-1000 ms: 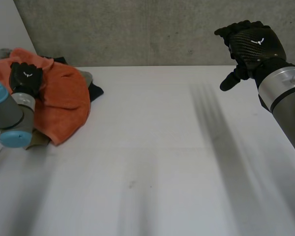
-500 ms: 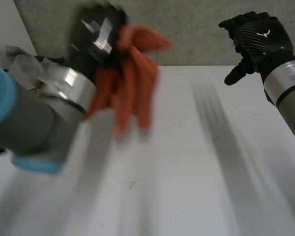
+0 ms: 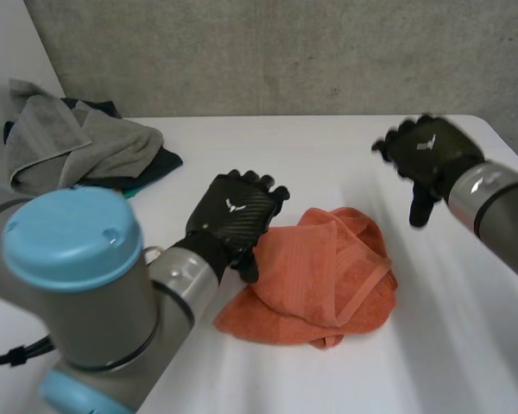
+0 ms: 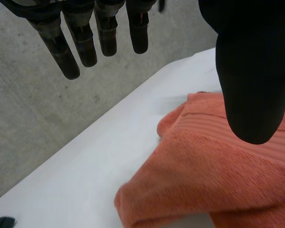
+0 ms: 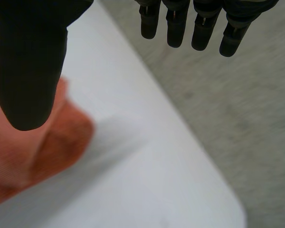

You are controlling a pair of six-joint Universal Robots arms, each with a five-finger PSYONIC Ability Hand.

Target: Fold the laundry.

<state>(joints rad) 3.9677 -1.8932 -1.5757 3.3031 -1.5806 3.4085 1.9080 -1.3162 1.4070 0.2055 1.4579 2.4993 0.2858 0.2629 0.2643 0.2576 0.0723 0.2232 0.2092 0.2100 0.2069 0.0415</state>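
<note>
Lying rumpled on white table (image 3: 268,164): ribbed orange terry towel (image 3: 319,276); left hand (image 3: 233,216), right hand (image 3: 427,155) loose-fingered, empty.

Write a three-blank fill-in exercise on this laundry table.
The crumpled towel in the middle of the table is ____.
The left hand, at the towel's edge, holds ____.
On top of the laundry pile at the far corner lies a ____ towel.
Missing words: orange; nothing; grey.

Crumpled orange towel (image 3: 319,276) at centre, grey and dark cloths (image 3: 78,142) heaped far left
</note>
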